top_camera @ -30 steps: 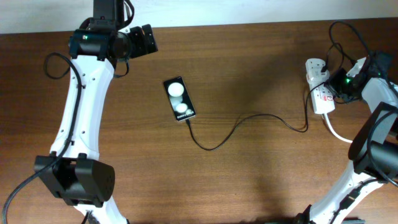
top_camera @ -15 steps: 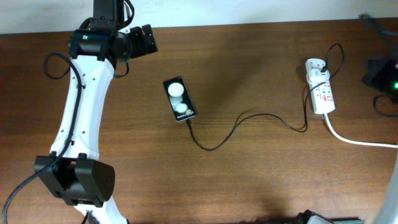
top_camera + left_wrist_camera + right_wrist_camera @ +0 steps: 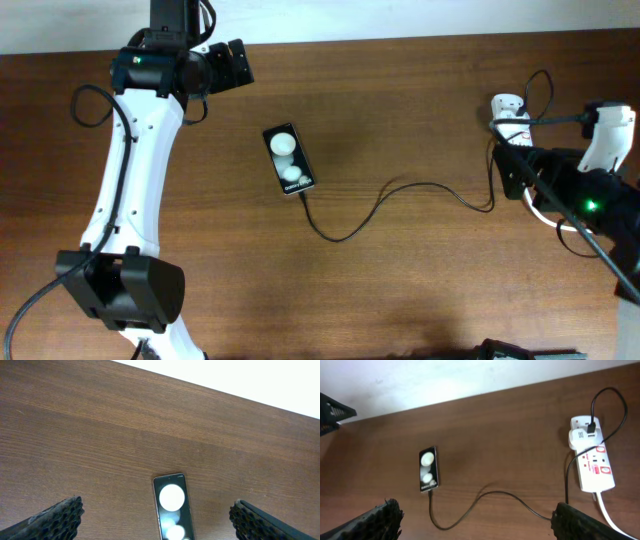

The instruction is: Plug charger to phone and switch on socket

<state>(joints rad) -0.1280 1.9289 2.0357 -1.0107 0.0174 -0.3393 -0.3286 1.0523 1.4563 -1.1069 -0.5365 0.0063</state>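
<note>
Bimanual workspace on a brown wooden table (image 3: pixel 420 290). The phone (image 3: pixel 289 160) lies flat, face up, left of centre, with two round glare spots on its screen; the left-wrist view shows it just below and between that arm's fingers (image 3: pixel 55 517). The charger (image 3: pixel 380 198), a thin black cable, meets the phone's near short edge, dips in a loop, then runs rightward across the table to a white plug adapter (image 3: pixel 583 436) seated at the far end of the socket (image 3: pixel 594 467), a white power strip with red switch marks. Whether the switch is on cannot be told. A thick white cord (image 3: pixel 606 512) leaves the strip's near end. The left gripper (image 3: pixel 240 62) hangs near the table's far edge, apart from the phone, jaws spread wide and empty. The right gripper (image 3: pixel 476 507) is also spread wide and holds nothing; from overhead its arm covers only the strip's near end.
</note>
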